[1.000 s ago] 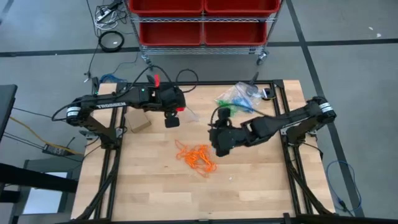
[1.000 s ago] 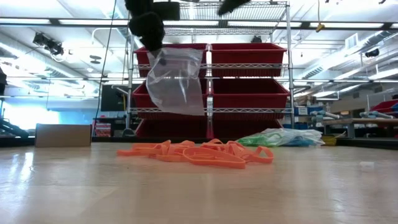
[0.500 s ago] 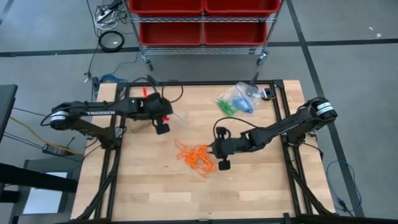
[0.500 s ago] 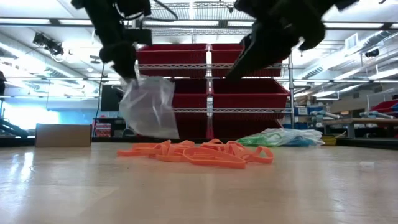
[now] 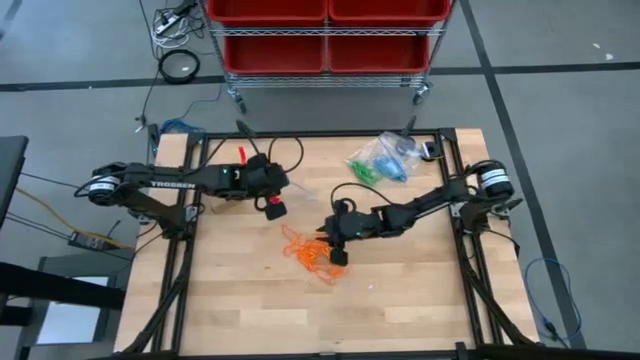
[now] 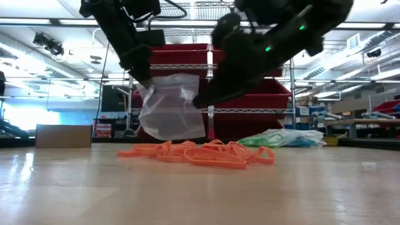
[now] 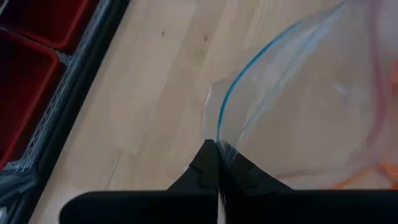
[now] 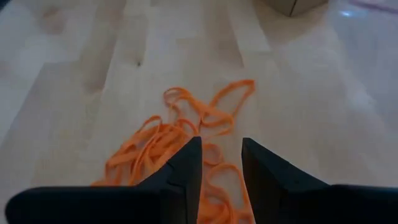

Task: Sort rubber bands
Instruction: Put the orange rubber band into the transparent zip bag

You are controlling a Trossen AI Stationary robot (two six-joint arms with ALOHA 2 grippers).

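A loose heap of orange rubber bands [image 5: 315,250] [image 6: 200,153] [image 8: 177,140] lies on the wooden table near its middle. My right gripper [image 5: 336,254] [image 8: 221,162] hovers open just above the heap's right side, slanting down, with nothing between its fingers. My left gripper [image 5: 272,205] [image 6: 145,84] [image 7: 217,155] is shut on a clear zip bag [image 6: 170,115] [image 7: 298,106] just behind and slightly left of the heap. Green and blue rubber bands sit in clear bags [image 5: 380,160] [image 6: 284,137] at the far right. My left gripper pinches the clear bag's top edge [image 7: 219,134], beside its blue zip line, between its two fingertips. The fingers slant down from the table's left. The bag hangs slack below them, just behind the orange heap in the low view.
A small cardboard box [image 6: 62,135] stands on the table's left side. A wire rack with red bins [image 5: 325,35] stands beyond the far edge. Bare wood lies along the near half of the table [image 5: 300,310].
Both arms have come down. My left gripper has sunk with the bag, which now hangs close to the table. My right gripper has rolled, dropped and gone toward the table's left, ending just over the orange heap. The heap has not moved.
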